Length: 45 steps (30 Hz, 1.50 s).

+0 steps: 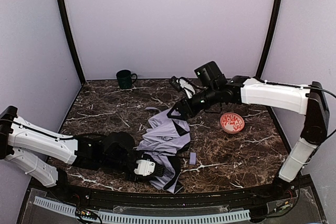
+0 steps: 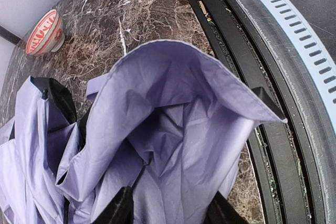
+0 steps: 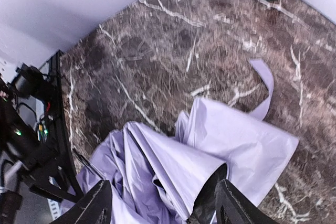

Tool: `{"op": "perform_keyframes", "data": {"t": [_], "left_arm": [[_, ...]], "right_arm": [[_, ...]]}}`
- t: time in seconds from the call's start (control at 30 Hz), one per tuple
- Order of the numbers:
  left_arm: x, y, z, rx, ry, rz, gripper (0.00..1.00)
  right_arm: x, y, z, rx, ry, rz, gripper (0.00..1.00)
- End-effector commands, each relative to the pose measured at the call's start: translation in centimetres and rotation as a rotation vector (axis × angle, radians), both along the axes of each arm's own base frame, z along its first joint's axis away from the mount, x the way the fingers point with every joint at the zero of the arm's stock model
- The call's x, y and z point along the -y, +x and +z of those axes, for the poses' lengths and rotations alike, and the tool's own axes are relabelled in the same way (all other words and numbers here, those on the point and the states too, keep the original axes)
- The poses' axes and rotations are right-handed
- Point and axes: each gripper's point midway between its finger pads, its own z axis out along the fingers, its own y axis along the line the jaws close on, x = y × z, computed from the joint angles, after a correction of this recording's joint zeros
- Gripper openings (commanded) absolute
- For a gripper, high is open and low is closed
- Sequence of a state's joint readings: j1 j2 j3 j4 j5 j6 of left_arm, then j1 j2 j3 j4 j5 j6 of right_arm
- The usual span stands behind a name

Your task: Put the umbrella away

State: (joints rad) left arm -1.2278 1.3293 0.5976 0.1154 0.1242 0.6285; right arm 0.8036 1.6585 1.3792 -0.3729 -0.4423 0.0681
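The compact folding umbrella of pale lavender fabric with black lining (image 1: 167,139) lies collapsed and crumpled in the middle of the dark brown, white-veined marble-look desk (image 1: 105,114). Its near folds come close to the black rail (image 2: 273,145) and the pale slotted strip (image 2: 310,61) along the desk's near edge. The left tool (image 2: 169,211) sits at that near end, its fingers apart on either side of a soft, creased fold; whether they pinch it I cannot tell. The right tool (image 3: 164,203) stands wide over the far end, with fabric and a black flap between its fingers. Bare desk lies left of the umbrella, toward the glossy dark green mug (image 1: 125,78) by the back wall. The round red-patterned bowl (image 1: 231,123) sits apart on the right. Smooth pale walls (image 1: 168,19) close three sides.
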Motion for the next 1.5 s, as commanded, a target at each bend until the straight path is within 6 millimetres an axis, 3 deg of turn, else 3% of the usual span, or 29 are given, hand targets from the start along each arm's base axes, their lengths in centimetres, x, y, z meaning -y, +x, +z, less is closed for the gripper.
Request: {"op": "perform_keyframes", "data": {"t": [0.0, 0.13, 0.27, 0.33, 0.47, 0.57, 0.7, 0.77, 0.87, 0.93, 1.03, 1.2, 1.33, 1.47], "left_arm": [[0.2, -0.6, 0.2, -0.034, -0.003, -0.018, 0.51], [0.8, -2.2, 2.5, -0.021, 0.021, -0.067, 0.57], [2.3, -4.9, 5.5, -0.013, -0.073, -0.154, 0.69], [2.8, -5.4, 5.0, -0.018, -0.096, -0.174, 0.73], [4.0, -3.8, 1.7, 0.041, -0.044, -0.131, 0.73], [5.6, -2.9, 1.1, 0.055, -0.02, -0.109, 0.66], [8.8, -1.8, 3.3, 0.069, -0.127, -0.063, 0.56], [9.8, -1.0, 3.5, 0.076, -0.14, -0.025, 0.42], [10.5, 0.7, 3.6, 0.111, -0.134, 0.061, 0.12], [10.6, 1.3, 4.2, 0.111, -0.119, 0.095, 0.01], [10.0, 2.1, 6.6, 0.136, -0.16, 0.134, 0.0], [7.3, 6.4, 8.6, 0.059, -0.226, 0.309, 0.0], [4.4, 9.7, 8.6, -0.055, -0.291, 0.47, 0.0], [1.7, 11.7, 6.4, -0.118, -0.312, 0.578, 0.0]], "right_arm": [[-1.3, -0.7, -6.8, -0.15, -0.066, -0.05, 0.64], [-3.6, -2.2, -11.7, -0.213, -0.118, 0.012, 0.61], [-4.2, -2.8, -15.9, -0.287, -0.178, 0.024, 0.55], [-4.0, -3.2, -16.9, -0.301, -0.185, 0.031, 0.54], [-3.7, -4.1, -18.2, -0.342, -0.191, 0.052, 0.52], [-3.8, -4.4, -18.9, -0.347, -0.189, 0.079, 0.51], [-4.3, -4.6, -19.8, -0.387, -0.178, 0.079, 0.5], [-4.8, -4.8, -20.0, -0.398, -0.158, 0.078, 0.48], [-5.3, -5.1, -20.4, -0.417, -0.158, 0.072, 0.45], [-5.4, -5.6, -20.6, -0.415, -0.162, 0.092, 0.44], [-4.6, -6.1, -21.2, -0.406, -0.203, 0.113, 0.4], [-3.3, -8.8, -21.3, -0.427, -0.228, 0.232, 0.37], [-3.3, -10.9, -20.0, -0.487, -0.169, 0.337, 0.36], [-3.5, -11.4, -19.9, -0.519, -0.134, 0.385, 0.36]]}}
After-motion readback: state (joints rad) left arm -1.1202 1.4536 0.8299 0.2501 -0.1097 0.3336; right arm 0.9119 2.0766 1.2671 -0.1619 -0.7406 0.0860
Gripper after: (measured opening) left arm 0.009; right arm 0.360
